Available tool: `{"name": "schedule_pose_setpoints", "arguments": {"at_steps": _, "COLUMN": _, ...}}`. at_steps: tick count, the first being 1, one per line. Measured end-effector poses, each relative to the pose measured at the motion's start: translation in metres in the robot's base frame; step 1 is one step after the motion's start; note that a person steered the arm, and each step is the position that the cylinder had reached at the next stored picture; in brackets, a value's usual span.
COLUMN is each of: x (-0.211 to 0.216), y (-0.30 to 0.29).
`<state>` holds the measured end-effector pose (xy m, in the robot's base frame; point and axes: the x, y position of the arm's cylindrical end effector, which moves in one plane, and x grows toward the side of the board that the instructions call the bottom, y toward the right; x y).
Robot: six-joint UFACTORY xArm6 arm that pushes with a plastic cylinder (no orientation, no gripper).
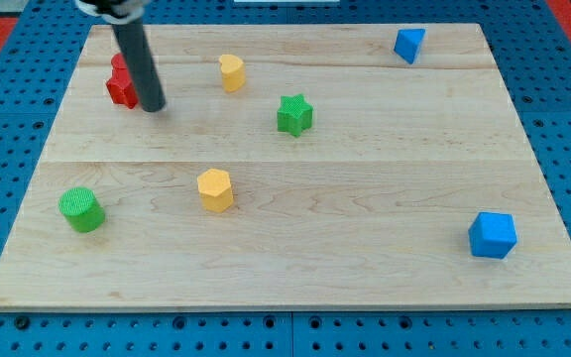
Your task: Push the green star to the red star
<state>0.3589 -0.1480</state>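
The green star (293, 114) lies on the wooden board (365, 228) a little above the middle. The red star (121, 87) lies at the upper left, with another red block (119, 64) just above it, both partly hidden by the rod. My tip (154, 106) rests on the board right beside the red star, on its right side. It stands well to the left of the green star.
A yellow heart (231, 71) lies between the two stars, near the top. A yellow hexagon (215, 188) sits left of centre, a green cylinder (81, 209) at lower left, a blue cube (492, 235) at lower right, a blue block (408, 45) at upper right.
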Motion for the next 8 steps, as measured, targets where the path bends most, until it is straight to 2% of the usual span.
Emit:
{"name": "schedule_pose_setpoints", "arguments": {"at_steps": 1, "x": -0.011, "y": 0.068}}
{"name": "schedule_pose_setpoints", "arguments": {"at_steps": 2, "x": -0.026, "y": 0.075}}
{"name": "schedule_pose_setpoints", "arguments": {"at_steps": 3, "x": -0.015, "y": 0.136}}
{"name": "schedule_pose_setpoints", "arguments": {"at_steps": 4, "x": -0.035, "y": 0.173}}
{"name": "schedule_pose_setpoints", "arguments": {"at_steps": 5, "x": -0.023, "y": 0.218}}
{"name": "schedule_pose_setpoints", "arguments": {"at_steps": 6, "x": 0.007, "y": 0.219}}
{"name": "schedule_pose_setpoints", "arguments": {"at_steps": 7, "x": 0.011, "y": 0.148}}
{"name": "schedule_pose_setpoints", "arguments": {"at_steps": 8, "x": 0.024, "y": 0.112}}
